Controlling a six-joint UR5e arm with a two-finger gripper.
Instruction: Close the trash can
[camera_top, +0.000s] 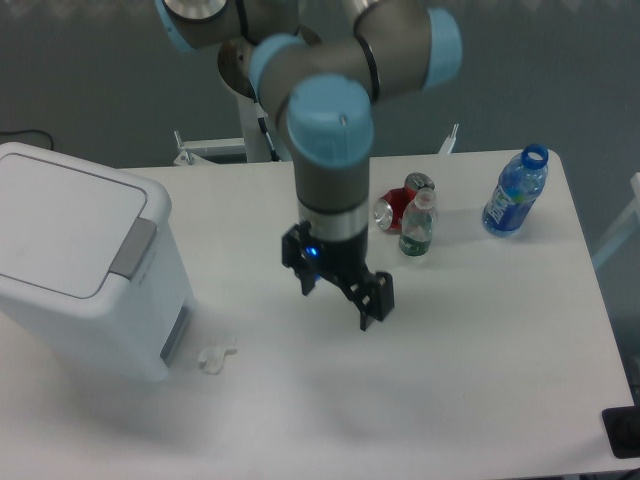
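White table (450, 380) filling most of the frame. At far left on it, big white trash can (80, 270), lid down. Just beside its lower right, small clear plastic bit (214, 357). Upper right: red can (396, 208) lying down, small clear bottle (417, 226) touching it, blue bottle (515, 192) near the edge.

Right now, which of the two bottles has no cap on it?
The smaller clear bottle beside the red can: its neck is open. The blue bottle near the table's right edge wears a blue cap.
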